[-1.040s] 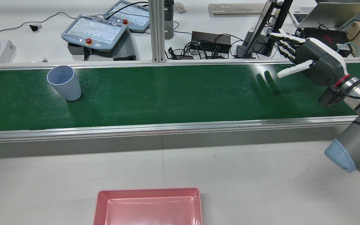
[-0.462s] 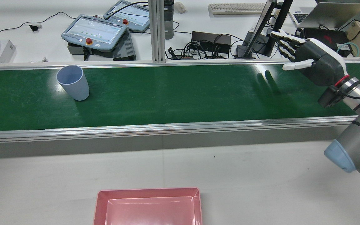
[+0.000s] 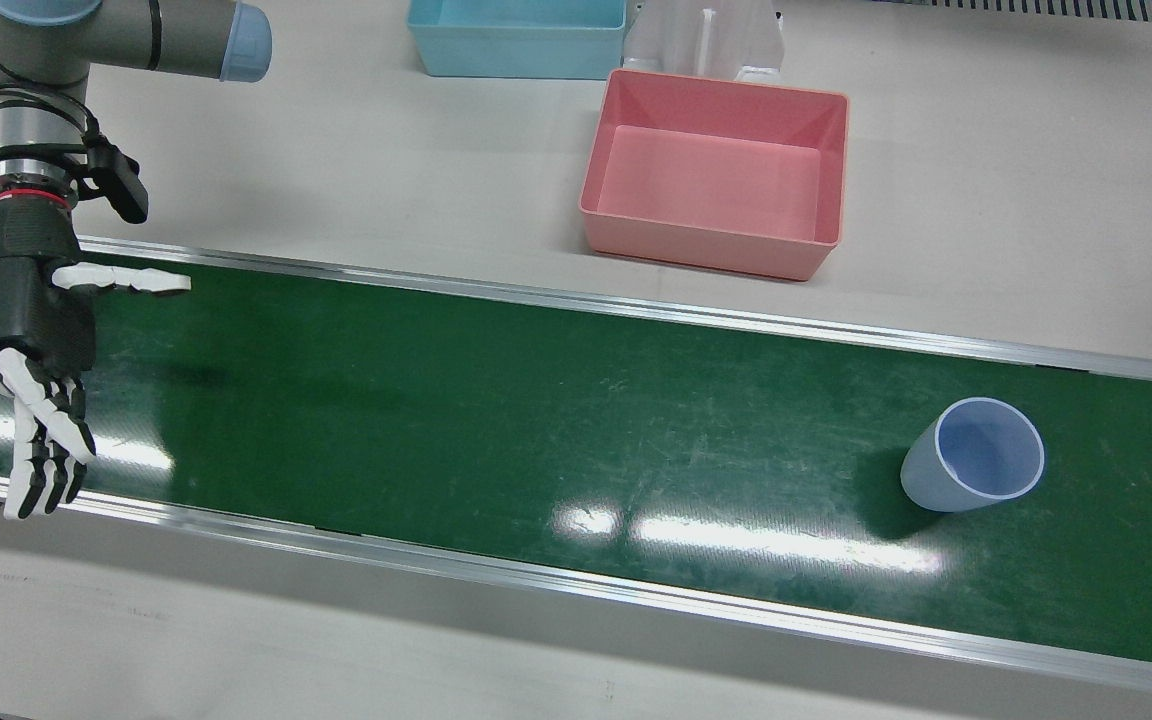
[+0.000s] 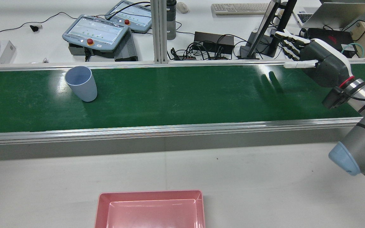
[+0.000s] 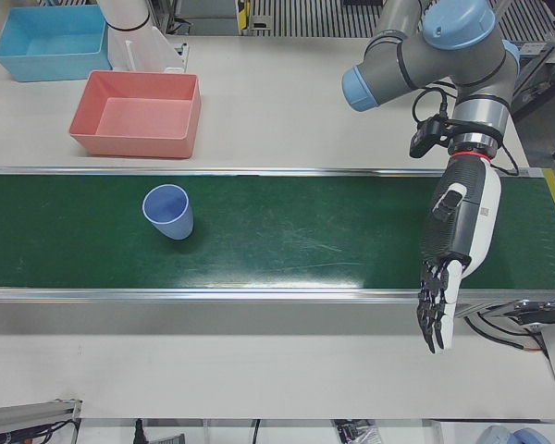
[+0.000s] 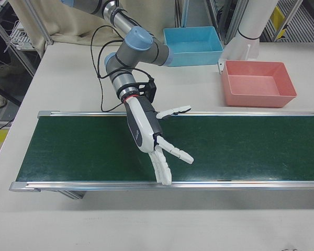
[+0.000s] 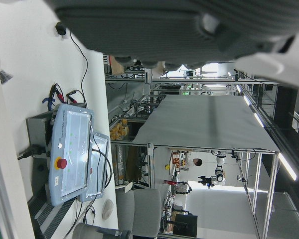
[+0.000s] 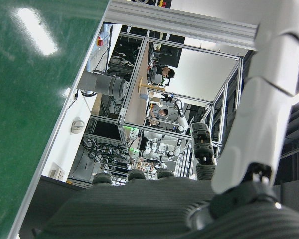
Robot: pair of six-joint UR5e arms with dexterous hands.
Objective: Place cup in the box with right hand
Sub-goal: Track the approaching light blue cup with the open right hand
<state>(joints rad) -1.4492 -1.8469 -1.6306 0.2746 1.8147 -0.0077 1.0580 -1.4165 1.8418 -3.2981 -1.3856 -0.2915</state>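
A pale blue cup [image 3: 971, 470] [image 4: 81, 84] [image 5: 168, 211] stands upright on the green conveyor belt [image 3: 536, 400], mouth up. My right hand [image 3: 26, 320] [image 4: 323, 66] [image 6: 146, 128] hovers over the belt's other end, far from the cup. It is open, fingers spread, holding nothing. The pink box [image 3: 716, 235] [image 4: 150, 193] [image 5: 134, 143] [image 6: 259, 99] sits on the white table beside the belt, nothing in it. My left hand [image 5: 458, 240] hangs open over the far end of the belt beyond the cup, seen only in the left-front view.
A blue box [image 3: 516, 45] [image 6: 193, 39] and a white pedestal [image 3: 706, 35] stand behind the pink box. Across the belt are teach pendants [image 4: 95, 31], an aluminium post [image 4: 158, 31], cables and a monitor stand. Aluminium rails edge the belt.
The cup has travelled along the belt toward my right hand. The right hand's thumb has swung up.
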